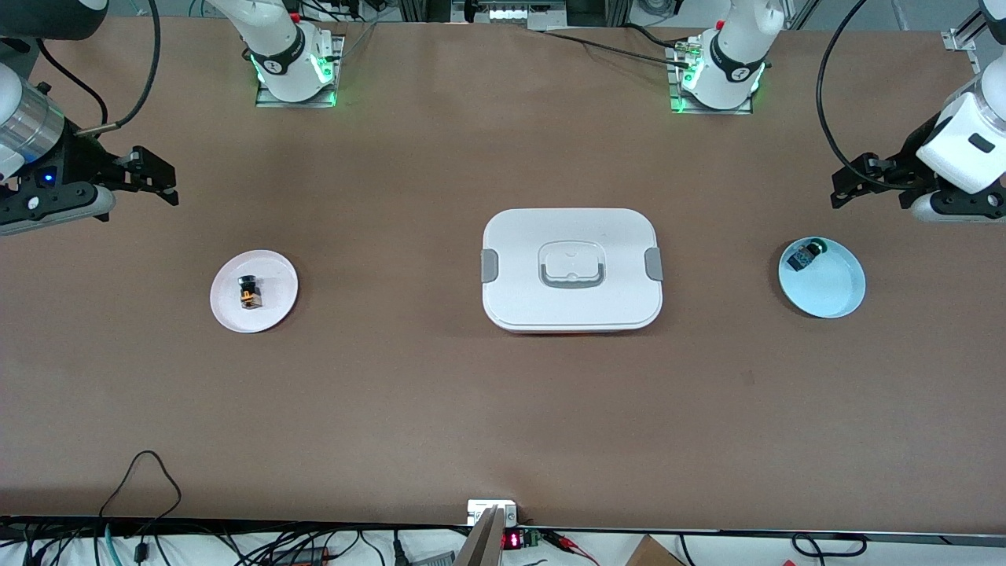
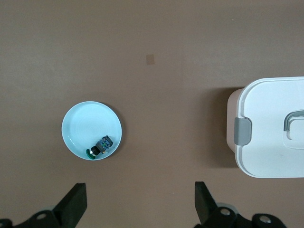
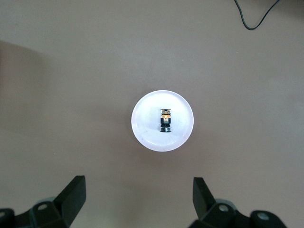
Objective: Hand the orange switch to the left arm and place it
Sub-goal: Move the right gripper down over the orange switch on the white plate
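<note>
The orange switch (image 1: pixel 250 292) lies on a small pinkish-white plate (image 1: pixel 275 310) toward the right arm's end of the table. It also shows in the right wrist view (image 3: pixel 166 119), at the middle of that plate (image 3: pixel 145 126). My right gripper (image 1: pixel 161 179) is open and empty, up in the air over bare table beside that plate; its fingers frame bare table in its wrist view (image 3: pixel 138 190). The white box (image 1: pixel 572 270) sits lidded at the table's middle and shows in the left wrist view (image 2: pixel 273 128). My left gripper (image 1: pixel 853 179) is open and empty, over bare table at the left arm's end (image 2: pixel 140 194).
A light blue plate (image 1: pixel 833 291) toward the left arm's end holds a small black-blue component (image 1: pixel 805 255) with a green tip; both show in the left wrist view, plate (image 2: pixel 85 123) and component (image 2: pixel 101 146). Cables (image 1: pixel 141 479) lie along the table edge nearest the front camera.
</note>
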